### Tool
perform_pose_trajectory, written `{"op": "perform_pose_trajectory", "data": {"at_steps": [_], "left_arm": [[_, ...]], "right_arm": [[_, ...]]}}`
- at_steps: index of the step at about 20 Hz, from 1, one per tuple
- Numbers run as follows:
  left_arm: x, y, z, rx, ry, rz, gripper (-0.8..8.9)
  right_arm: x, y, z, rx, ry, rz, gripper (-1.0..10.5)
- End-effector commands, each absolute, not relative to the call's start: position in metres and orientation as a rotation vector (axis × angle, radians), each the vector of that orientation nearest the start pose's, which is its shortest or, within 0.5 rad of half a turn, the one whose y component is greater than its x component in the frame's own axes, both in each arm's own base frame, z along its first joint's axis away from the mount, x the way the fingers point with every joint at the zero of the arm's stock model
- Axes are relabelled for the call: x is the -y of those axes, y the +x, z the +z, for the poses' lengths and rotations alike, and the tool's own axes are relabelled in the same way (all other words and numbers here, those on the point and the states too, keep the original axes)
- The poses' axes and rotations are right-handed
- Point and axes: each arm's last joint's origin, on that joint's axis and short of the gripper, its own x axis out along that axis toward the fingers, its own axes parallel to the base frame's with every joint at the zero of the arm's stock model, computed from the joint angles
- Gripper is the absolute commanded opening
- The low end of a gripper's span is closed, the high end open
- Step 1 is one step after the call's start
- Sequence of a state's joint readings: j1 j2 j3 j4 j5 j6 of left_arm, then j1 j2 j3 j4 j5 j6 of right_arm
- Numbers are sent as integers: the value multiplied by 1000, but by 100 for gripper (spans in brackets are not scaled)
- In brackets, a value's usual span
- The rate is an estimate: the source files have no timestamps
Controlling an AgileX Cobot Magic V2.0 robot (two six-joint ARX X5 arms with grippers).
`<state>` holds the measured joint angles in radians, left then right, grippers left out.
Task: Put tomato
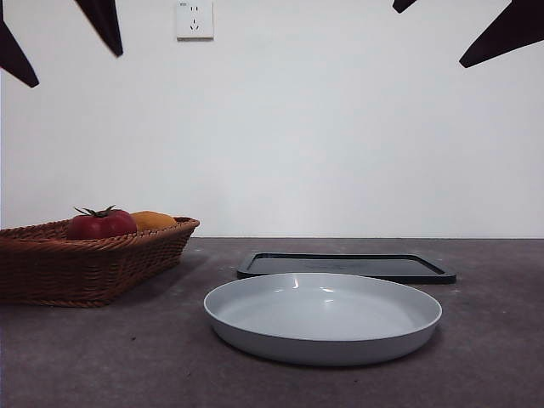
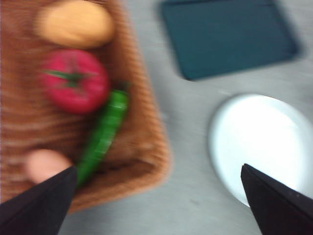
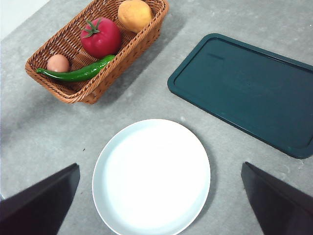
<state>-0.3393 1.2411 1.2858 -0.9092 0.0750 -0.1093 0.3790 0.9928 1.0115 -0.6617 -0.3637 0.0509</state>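
The tomato (image 1: 101, 223) (image 2: 75, 81) (image 3: 101, 37), glossy red with a dark green stem, lies in a wicker basket (image 1: 51, 263) (image 2: 146, 147) (image 3: 124, 54) at the table's left. My left gripper (image 2: 159, 196) hovers open high above the basket's near end and the plate's edge, holding nothing; its view is blurred. My right gripper (image 3: 159, 196) hangs open high over the white plate (image 1: 323, 319) (image 2: 259, 142) (image 3: 151, 176), empty too. In the front view both arms show only as black tips at the top corners.
The basket also holds an orange fruit (image 1: 153, 220) (image 3: 134, 14), a green chili pepper (image 2: 102, 134) (image 3: 76, 73) and an egg (image 2: 45, 165) (image 3: 58, 63). A dark rectangular tray (image 1: 344, 266) (image 2: 227, 36) (image 3: 244, 90) lies behind the plate. A wall stands behind the table.
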Motion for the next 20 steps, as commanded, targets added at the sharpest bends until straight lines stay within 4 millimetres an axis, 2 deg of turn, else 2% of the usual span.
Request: {"op": "perform_pose_trajectory", "data": {"at_steps": [1, 6, 10, 14, 20], "left_arm": [[84, 251, 348, -903, 88, -306, 708], [82, 321, 324, -972, 148, -205, 708], [80, 366, 294, -1009, 151, -180, 708], [78, 394, 264, -1046, 131, -187, 708], [82, 410, 232, -1095, 117, -210, 708]], "right_arm": [[-83, 179, 338, -648, 35, 710, 592], [-83, 179, 338, -648, 35, 710, 592], [-83, 179, 339, -647, 35, 710, 592], [-84, 180, 340, -625, 36, 713, 592], [-84, 180, 340, -622, 36, 713, 592]]}}
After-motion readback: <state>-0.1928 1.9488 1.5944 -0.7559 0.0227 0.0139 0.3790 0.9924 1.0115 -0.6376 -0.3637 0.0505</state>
